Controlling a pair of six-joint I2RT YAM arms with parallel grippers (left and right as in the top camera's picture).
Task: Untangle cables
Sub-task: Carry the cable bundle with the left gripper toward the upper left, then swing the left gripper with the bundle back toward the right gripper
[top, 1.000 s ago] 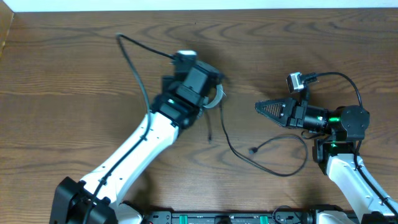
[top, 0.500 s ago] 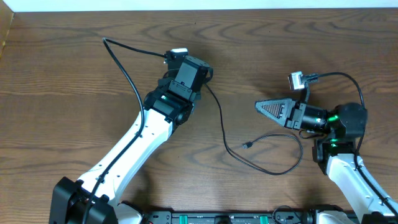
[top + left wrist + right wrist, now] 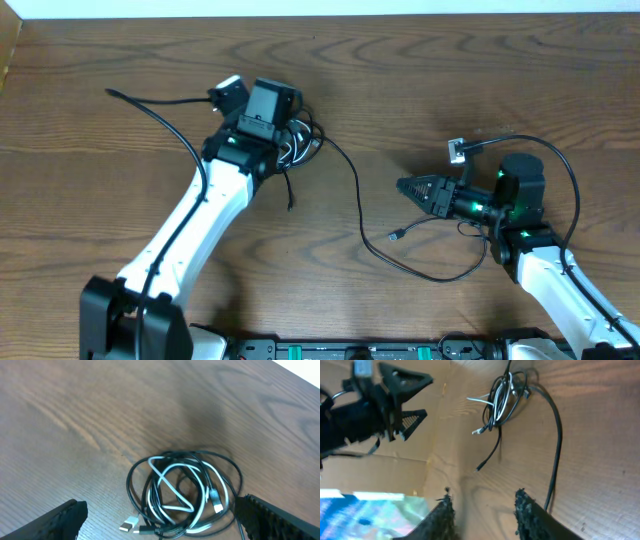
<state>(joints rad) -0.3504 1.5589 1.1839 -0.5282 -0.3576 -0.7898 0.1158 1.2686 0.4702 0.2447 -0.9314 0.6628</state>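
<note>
Wood table (image 3: 90,200) lies under both arms. At the left, we see the left arm (image 3: 200,215) reaching from the near edge up and to the right, its wrist tipped down over the cables (image 3: 300,145). The left gripper (image 3: 160,510) hangs well above them with its fingers (image 3: 60,520) spread wide and holding nothing.

Most of the cables are black and one is white. They lie flat on the wood in a loose coil (image 3: 182,495) between the fingers, clear of the left one and close to the right one. A short black end trails out of the coil toward us.

Further right, a long cable (image 3: 358,195) leaves the coil, runs toward the near edge, curves in a wide loop and ends in a small plug (image 3: 395,237).

Just beyond the plug, the right gripper (image 3: 403,185) points left, well above the table and rolled onto its side. Its fingers (image 3: 442,515) stand partly apart and grip nothing. The right arm (image 3: 550,280) rises from the near right corner and folds at the elbow, with the forearm running level to the left.
</note>
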